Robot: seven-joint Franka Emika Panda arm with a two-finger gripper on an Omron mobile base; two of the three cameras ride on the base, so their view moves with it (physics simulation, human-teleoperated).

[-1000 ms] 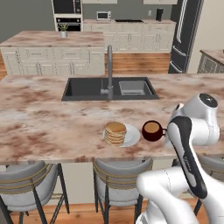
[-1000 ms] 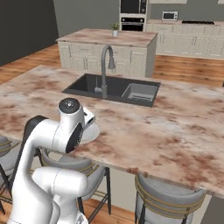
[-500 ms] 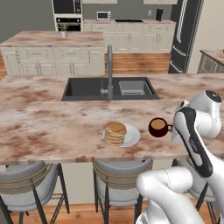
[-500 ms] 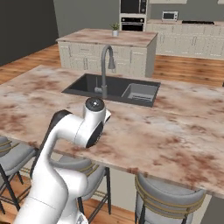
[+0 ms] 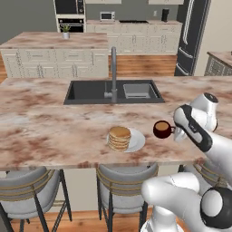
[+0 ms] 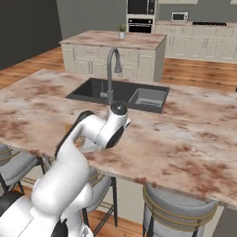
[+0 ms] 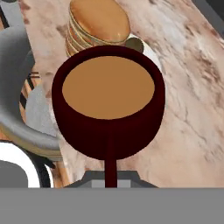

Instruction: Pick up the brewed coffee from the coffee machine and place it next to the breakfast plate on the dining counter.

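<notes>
Pinching the brewed coffee by its handle, my pincer held it just right of the breakfast plate over the counter.

Dark maroon mug, tan coffee; white plate; pinkish-brown marbled counter.

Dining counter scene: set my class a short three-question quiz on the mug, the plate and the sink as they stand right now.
1. True or false: the mug stands on the side of the breakfast plate nearer the robot's arm.
2. What lies on the plate? A) toast B) pancakes C) fruit
3. Fill in: behind the plate, the dining counter holds a dark ___ with a grey faucet.

Key: 1 true; 2 B; 3 sink.
</notes>
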